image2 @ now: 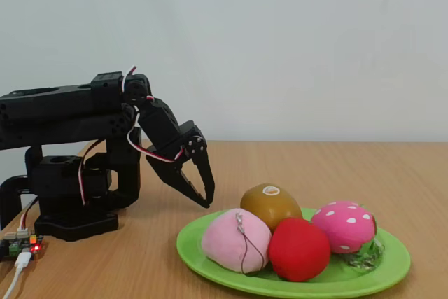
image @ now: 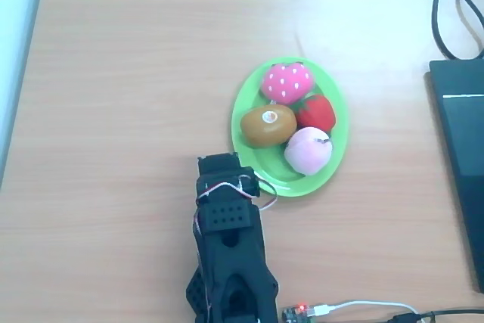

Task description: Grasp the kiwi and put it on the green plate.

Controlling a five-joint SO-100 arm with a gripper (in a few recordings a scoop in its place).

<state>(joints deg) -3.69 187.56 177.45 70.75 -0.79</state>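
The olive-brown kiwi [image: 268,125] [image2: 271,203] lies on the lime-green plate [image: 299,184] [image2: 198,255], pale spot facing up, at the plate's side nearest the arm. It touches the fruits beside it. My gripper [image2: 205,201] hangs fingertips down just above the table, a little left of the plate in the fixed view. Its tips meet and nothing is between them. In the overhead view the black arm [image: 224,213] ends just below and left of the plate's rim and covers the fingers.
A pink white-dotted strawberry [image: 286,82] [image2: 343,227], a red fruit [image: 316,113] [image2: 299,248] and a pale pink peach [image: 308,150] [image2: 234,239] share the plate. A black flat device [image: 460,149] and cables [image: 452,13] lie at the right. A controller board [image: 299,312] [image2: 21,244] sits by the arm's base.
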